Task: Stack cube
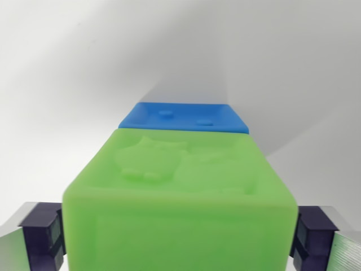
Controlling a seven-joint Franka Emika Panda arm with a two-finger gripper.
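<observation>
End effector (179,237) clamps green cube (180,192) at lower centre of frame, fingers on both flanks. Blue cube (183,117) lies just beneath, upper centre, on white surface (62,101); likely stacking target.

Setting reads as a lab or robot test bench, not a home or shop. Evidence: plain white surface (67,84) fills the whole wrist view, matte, unmarked, no furniture, walls or household clutter to be seen. Soft grey shadows fall across it in broad wedges. The only objects are moulded plastic blocks in flat, saturated colours, a green cube (180,197) with raised relief shapes on its side face and a blue cube (183,117) just under it; they look like test props. Machined metal gripper fingers (17,240) with dark pads frame the lower corners. Room beyond the surface cannot be made out.
</observation>
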